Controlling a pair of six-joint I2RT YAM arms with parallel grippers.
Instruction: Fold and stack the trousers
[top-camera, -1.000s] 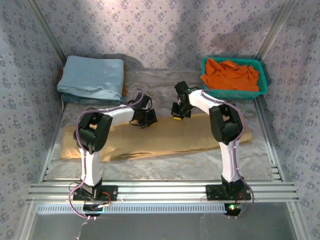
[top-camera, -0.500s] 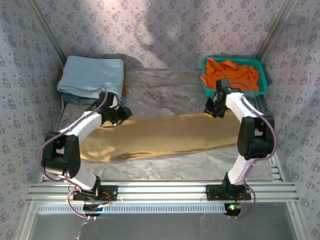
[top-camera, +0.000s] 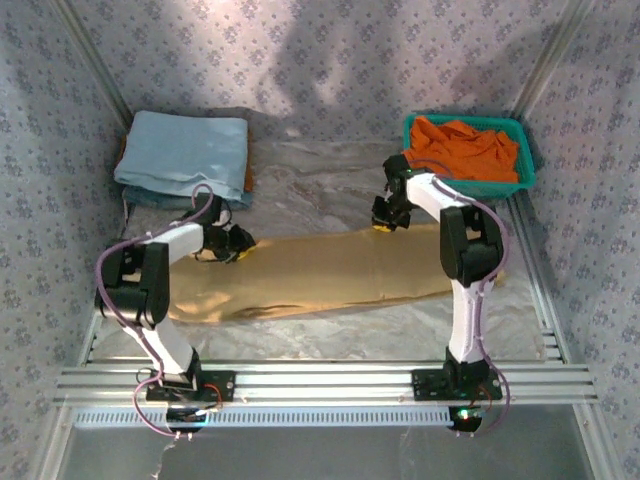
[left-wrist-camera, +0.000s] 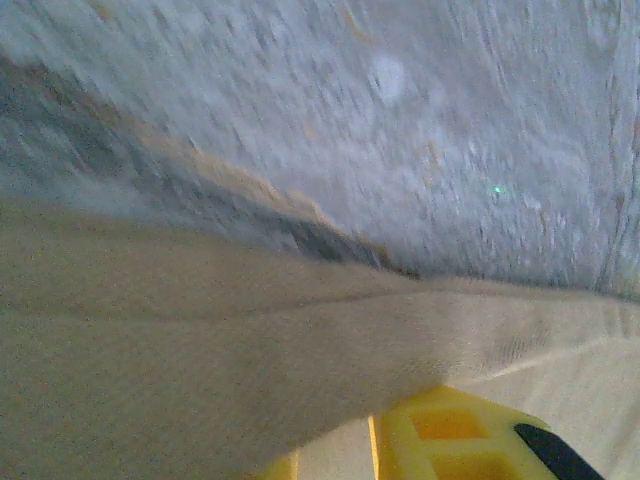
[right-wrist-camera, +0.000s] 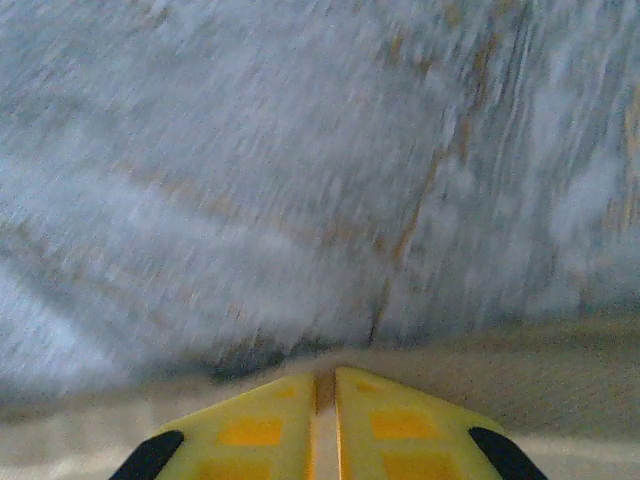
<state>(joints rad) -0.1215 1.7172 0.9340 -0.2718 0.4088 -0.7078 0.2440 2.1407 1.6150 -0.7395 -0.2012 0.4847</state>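
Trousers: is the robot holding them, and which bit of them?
It doesn't look so: the left end effector and the right end effector each move along the trousers at their far long edge, fingers a little apart, not holding the cloth.

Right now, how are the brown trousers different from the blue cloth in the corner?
The trousers are tan, and the blue cloth is light blue. The trousers lie spread out long and flat across the middle, while the blue cloth is folded into a neat, thicker pile at the far left corner. The trousers stretch much farther sideways than the blue cloth. Both are soft fabric resting on the table.
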